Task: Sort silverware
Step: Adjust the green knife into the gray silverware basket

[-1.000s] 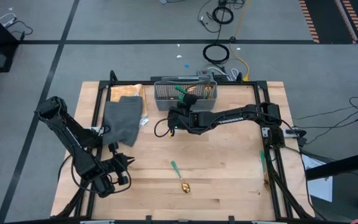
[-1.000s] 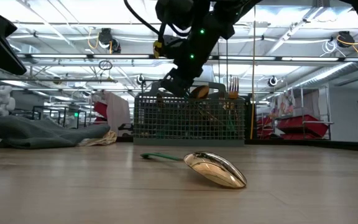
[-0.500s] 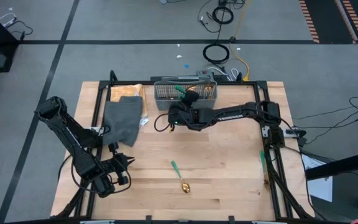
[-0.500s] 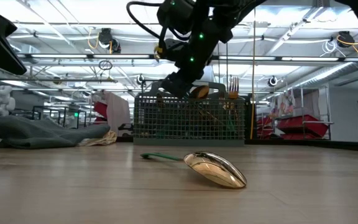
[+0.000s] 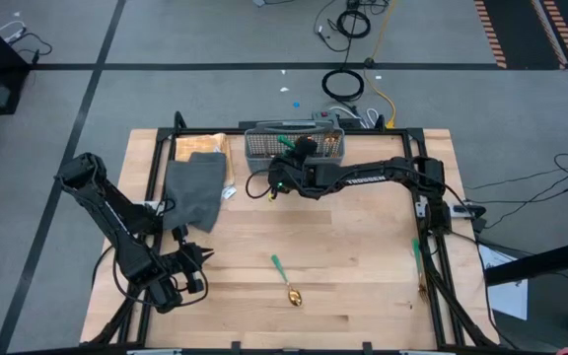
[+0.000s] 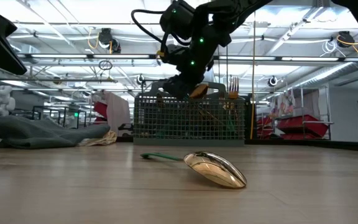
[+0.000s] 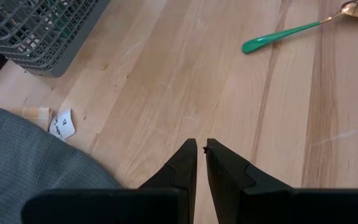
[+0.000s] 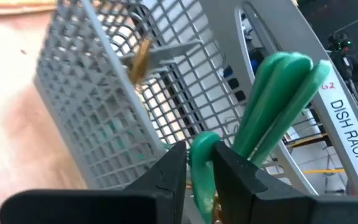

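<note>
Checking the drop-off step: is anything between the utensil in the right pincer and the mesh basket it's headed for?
Nothing visible blocks it. The right pincer grips a green-handled utensil at the grey mesh basket, beside green handles already standing there. The left pincer waits at the table's near side.

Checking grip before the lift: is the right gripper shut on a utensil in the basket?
Shut: the right gripper, over the basket, has both fingers pressed against a green utensil handle in its wrist view.

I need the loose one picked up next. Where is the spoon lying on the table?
In the high view the spoon lies alone on the bare wood near the table's front middle, right of the left gripper and well clear of the mesh basket.
</note>
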`<control>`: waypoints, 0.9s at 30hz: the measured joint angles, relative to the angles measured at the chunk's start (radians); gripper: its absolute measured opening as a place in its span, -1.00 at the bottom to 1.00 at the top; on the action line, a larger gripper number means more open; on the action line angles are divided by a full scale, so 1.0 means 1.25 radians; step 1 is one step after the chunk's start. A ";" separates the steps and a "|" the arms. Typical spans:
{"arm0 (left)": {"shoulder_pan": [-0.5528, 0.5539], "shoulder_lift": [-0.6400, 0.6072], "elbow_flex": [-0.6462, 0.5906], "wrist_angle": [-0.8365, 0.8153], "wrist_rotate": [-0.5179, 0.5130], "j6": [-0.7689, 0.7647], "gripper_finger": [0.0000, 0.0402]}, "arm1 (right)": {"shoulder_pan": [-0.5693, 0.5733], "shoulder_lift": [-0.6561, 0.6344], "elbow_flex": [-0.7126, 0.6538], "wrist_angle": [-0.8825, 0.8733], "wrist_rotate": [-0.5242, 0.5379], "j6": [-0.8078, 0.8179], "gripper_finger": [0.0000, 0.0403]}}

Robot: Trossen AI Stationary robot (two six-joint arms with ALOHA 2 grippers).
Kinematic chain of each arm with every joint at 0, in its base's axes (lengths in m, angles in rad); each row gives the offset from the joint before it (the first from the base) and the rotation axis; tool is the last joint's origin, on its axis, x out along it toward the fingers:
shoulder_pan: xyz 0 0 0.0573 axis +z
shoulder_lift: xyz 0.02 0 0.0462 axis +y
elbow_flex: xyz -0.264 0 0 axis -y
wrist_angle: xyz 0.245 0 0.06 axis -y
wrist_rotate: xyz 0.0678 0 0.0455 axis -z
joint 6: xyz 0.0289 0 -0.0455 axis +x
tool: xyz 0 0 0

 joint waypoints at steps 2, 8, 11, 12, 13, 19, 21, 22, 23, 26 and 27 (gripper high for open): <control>0.000 0.000 0.000 0.000 0.000 0.000 -0.78 | -0.006 0.000 0.000 -0.002 0.001 0.001 -0.69; 0.000 0.000 0.000 0.001 0.000 0.000 -0.78 | -0.013 0.000 0.000 -0.011 0.002 -0.003 -0.96; 0.000 0.000 0.000 0.002 0.000 0.000 -0.78 | -0.012 -0.001 0.001 -0.014 0.004 -0.007 -0.98; 0.000 0.000 0.000 0.002 0.000 0.000 -0.78 | -0.008 -0.001 0.001 -0.014 0.005 -0.013 -0.99; 0.000 0.000 0.000 0.002 0.000 0.000 -0.78 | -0.004 -0.001 0.001 -0.013 0.006 -0.020 -0.99; 0.000 0.000 0.000 0.002 0.000 0.000 -0.78 | 0.023 0.000 0.004 0.001 0.002 -0.044 -0.99; 0.000 0.000 0.000 0.002 0.000 0.000 -0.78 | 0.029 0.000 0.013 0.005 -0.002 -0.051 -1.00; 0.000 0.000 0.000 0.002 0.000 0.000 -0.78 | 0.032 0.000 0.019 0.006 -0.005 -0.056 -1.00; 0.000 0.000 0.000 0.002 0.000 0.000 -0.78 | 0.034 0.000 0.026 0.007 -0.008 -0.061 -1.00; 0.000 0.000 0.000 0.003 0.000 0.000 -0.78 | 0.040 0.002 0.052 0.004 -0.011 -0.085 -1.00; 0.000 0.000 0.000 0.003 -0.001 0.000 -0.78 | 0.042 0.002 0.061 0.004 -0.012 -0.093 -1.00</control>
